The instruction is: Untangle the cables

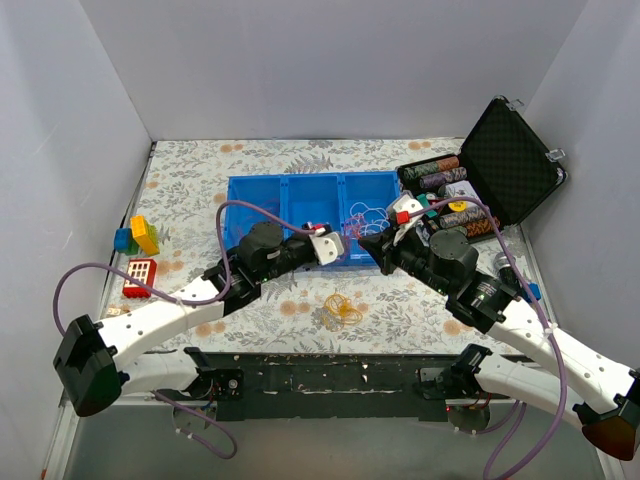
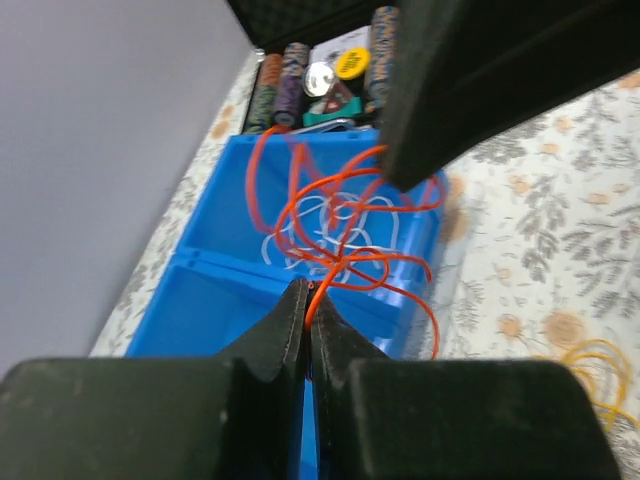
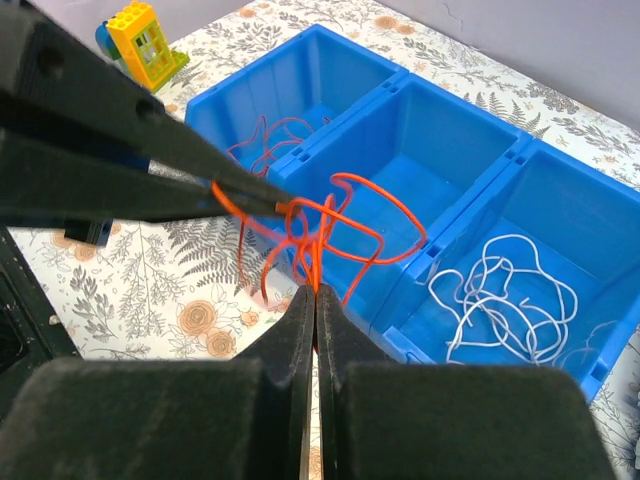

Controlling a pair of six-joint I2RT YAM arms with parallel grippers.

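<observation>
Two tools are pinching the same orange cord (image 3: 335, 225). The left tool (image 2: 308, 300) has its two fingers pressed together on one thin bit of it. The right tool (image 3: 316, 296) is squeezed tight on another bit, close by. The curly orange loops hang in the air between the two tools, over the near wall of the blue tray (image 1: 300, 178).

This tray has three pockets in a row. It sits in the middle of the bench (image 1: 400, 305), closer to the far edge than to the near edge. A white cord (image 3: 500, 290) lies in a loose, wiggly heap in the right pocket. A dark red cord (image 3: 268, 140) lies in the left pocket. From the right wrist view, the middle pocket looks bare on the bottom.

One yellow cord (image 1: 341, 309) lies by itself in a small bunch on the bench. It is between the tray and the near edge, about in the middle, and nothing touches it.

A black case (image 1: 515, 160) stands open at the far right corner, with rows of chips (image 1: 440, 175) just beside the tray's right end. Some toy blocks (image 1: 137, 236) sit by the left edge, well apart from the tray.
</observation>
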